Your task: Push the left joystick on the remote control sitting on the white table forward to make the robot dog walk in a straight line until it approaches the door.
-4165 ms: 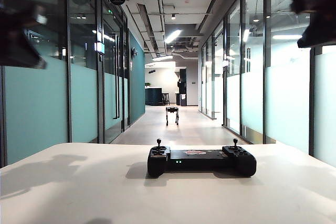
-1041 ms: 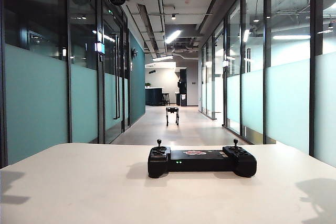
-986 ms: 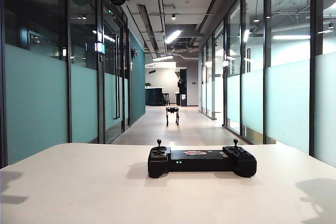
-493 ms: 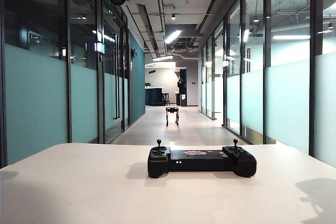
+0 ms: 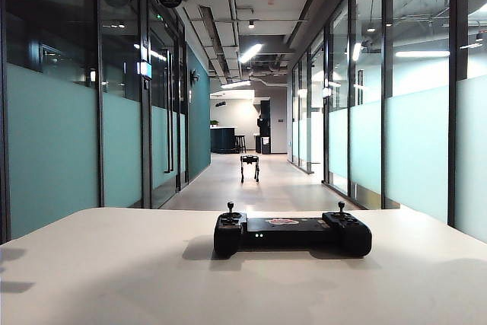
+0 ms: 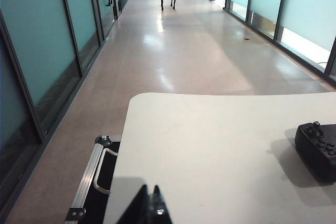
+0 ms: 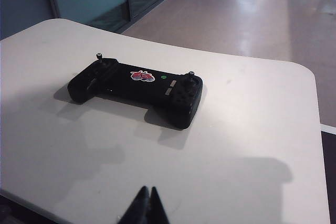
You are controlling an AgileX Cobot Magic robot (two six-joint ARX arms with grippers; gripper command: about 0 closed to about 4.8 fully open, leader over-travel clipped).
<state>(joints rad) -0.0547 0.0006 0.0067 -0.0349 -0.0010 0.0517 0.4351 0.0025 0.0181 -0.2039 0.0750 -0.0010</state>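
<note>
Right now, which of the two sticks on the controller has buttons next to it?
The right-hand stick of the remote control, nearer the right tool. The left joystick has buttons too.

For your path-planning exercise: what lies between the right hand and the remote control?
Only bare white table separates the right hand from the remote control, in the right wrist view.

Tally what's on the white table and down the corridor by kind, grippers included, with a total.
Remote control on the white table: 1
Joysticks on it: 2, the left joystick and its twin
Robot dog standing down the corridor: 1
Grippers: 2, left gripper and right gripper, both shut, back off the controller
Total: 6
</note>
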